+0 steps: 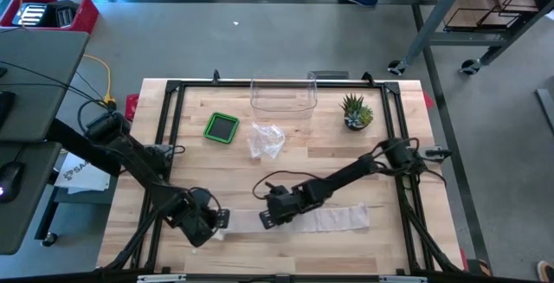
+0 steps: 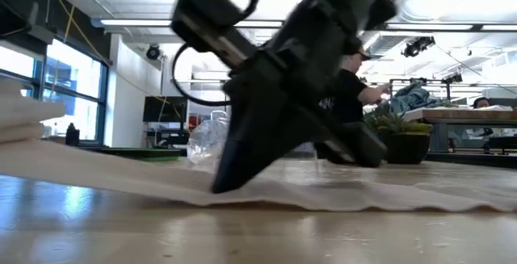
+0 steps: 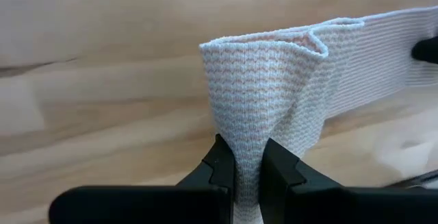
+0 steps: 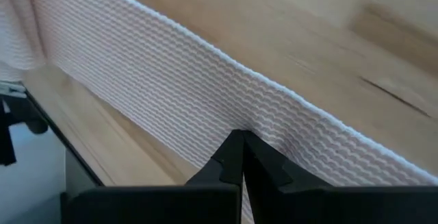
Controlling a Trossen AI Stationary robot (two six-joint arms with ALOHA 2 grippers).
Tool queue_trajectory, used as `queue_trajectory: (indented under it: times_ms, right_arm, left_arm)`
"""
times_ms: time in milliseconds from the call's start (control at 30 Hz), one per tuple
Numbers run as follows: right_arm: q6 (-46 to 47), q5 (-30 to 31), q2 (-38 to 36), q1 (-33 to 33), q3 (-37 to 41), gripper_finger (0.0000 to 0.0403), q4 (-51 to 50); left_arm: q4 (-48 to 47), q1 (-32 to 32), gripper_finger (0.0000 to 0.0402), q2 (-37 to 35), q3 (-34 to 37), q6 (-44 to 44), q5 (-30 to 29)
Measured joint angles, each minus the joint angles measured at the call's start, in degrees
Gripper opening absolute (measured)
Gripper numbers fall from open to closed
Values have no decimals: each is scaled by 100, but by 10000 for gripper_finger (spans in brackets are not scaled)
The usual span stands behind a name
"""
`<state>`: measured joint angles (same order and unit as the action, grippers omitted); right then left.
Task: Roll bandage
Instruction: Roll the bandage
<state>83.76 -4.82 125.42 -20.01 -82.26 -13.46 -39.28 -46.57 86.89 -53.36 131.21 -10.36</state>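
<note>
A long white woven bandage [image 1: 320,219] lies stretched along the table's near side. Its left end [image 3: 263,80] is lifted and folded over, with my left gripper [image 1: 218,220] shut on it. My right gripper [image 1: 267,220] is shut, and its fingertips stand on the flat strip [image 4: 205,94] a little right of the left gripper. In the low view the bandage [image 2: 323,191] lies flat under the right gripper's dark fingers [image 2: 234,163] and climbs toward the picture's left. My left gripper pinches the bandage's left end [image 3: 248,162] between its two fingers, with several bunched layers in the gap. The folded cloth [image 3: 274,59] stands up past the fingertips, clear of the wood, and the strip runs off along the table. My right gripper presses its shut fingertips [image 4: 241,157] down on the flat strip's middle width [image 4: 274,131], slanting down from the right. The bandage lies on the table under them.
At the table's far side stand a green-rimmed square dish [image 1: 222,127], a crumpled clear bag [image 1: 266,138], a clear box [image 1: 283,97] and a small potted plant [image 1: 356,112]. A black frame [image 1: 173,88] runs round the tabletop. People show in the room beyond.
</note>
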Motion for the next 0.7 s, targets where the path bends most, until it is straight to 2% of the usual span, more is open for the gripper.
queue_trajectory:
  times_ms: [200, 533, 700]
  right_arm:
    - [-283, -116, 184, 27, -363, 0, -104]
    - [-304, -52, 184, 43, -343, 0, -65]
    - [-305, -22, 184, 50, -343, 0, -54]
  left_arm:
    - [-85, 226, 23, 0, -19, -117, 75]
    - [-18, 722, 23, 0, -544, -780, -585]
    - [207, 1031, 23, 46, -568, -1233, -640]
